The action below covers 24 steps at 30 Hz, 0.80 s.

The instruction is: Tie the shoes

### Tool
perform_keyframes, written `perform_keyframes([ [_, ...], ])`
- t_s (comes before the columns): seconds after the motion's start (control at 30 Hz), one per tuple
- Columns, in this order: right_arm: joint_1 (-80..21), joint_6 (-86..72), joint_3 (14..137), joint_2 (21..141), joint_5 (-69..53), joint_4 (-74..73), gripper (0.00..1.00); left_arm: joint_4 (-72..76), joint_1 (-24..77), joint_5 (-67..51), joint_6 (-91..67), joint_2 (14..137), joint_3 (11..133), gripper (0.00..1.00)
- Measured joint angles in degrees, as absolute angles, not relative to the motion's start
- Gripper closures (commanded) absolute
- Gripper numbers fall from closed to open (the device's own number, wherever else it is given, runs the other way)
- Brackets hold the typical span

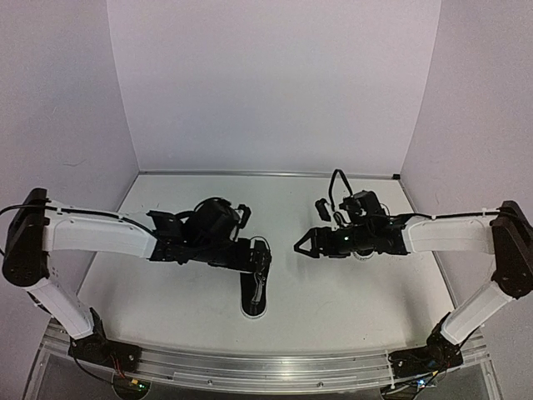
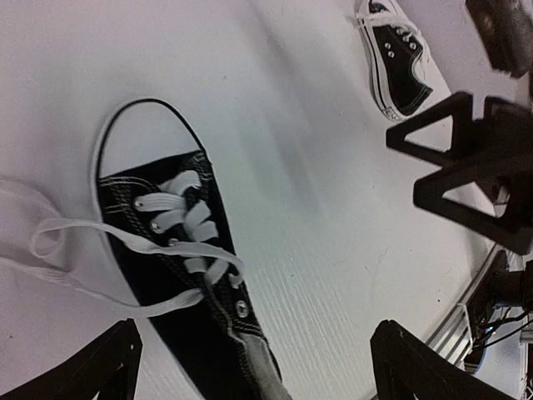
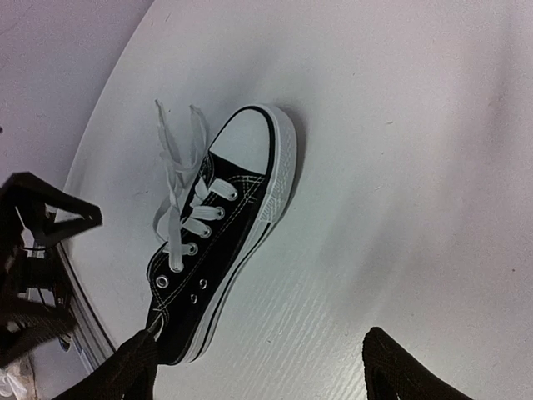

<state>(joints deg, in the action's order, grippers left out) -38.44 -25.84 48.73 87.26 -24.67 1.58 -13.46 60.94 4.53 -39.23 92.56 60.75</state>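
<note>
Left gripper is hanging wide open over the heel end of the nearer shoe, gripping nothing, and I'm seeing its laces trailing loose off to one side, no knot anywhere. Right gripper is sitting spread open and empty too. I'm spotting the second shoe further out by the right arm, its laces lying loose and untied too. So I'm reckoning basically all the tying is waiting to be done.
</note>
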Motion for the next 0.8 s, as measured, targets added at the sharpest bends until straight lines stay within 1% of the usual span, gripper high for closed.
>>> perform_keyframes([
  [0.07, -39.59, -26.28, 48.73, 88.75, -24.93, 2.59, 0.2, -11.97, 58.28, 3.38, -38.85, 87.98, 57.12, 0.0],
  [0.23, -43.15, -26.87, 49.8, 92.04, -24.97, 2.96, 0.23, -9.78, 51.66, 0.81, -38.35, 82.66, 48.7, 0.01],
  [0.37, -45.25, -26.6, 53.84, 94.34, -24.89, 2.22, 0.24, -7.9, 43.72, -6.04, -38.56, 80.45, 42.64, 0.01],
  [0.47, -46.58, -25.78, 58.01, 95.63, -24.17, 1.48, 0.24, -8.12, 37.78, -7.04, -37.42, 80.31, 42.08, 0.03],
  [0.53, -47.07, -25.41, 59.69, 95.86, -23.68, 1.19, 0.24, -9.78, 36.07, -6.77, -35.45, 80.45, 43.5, 0.05],
  [0.6, -47.42, -25.09, 60.73, 95.9, -23.25, 0.7, 0.24, -11.22, 35.3, -6.85, -33.22, 81.3, 46.14, 0.11],
  [0.8, -47.62, -24.63, 61.01, 95.92, -22.3, -1.36, 0.24, -15.66, 32.27, -4.65, -27.59, 89.09, 58.1, 0.38],
])
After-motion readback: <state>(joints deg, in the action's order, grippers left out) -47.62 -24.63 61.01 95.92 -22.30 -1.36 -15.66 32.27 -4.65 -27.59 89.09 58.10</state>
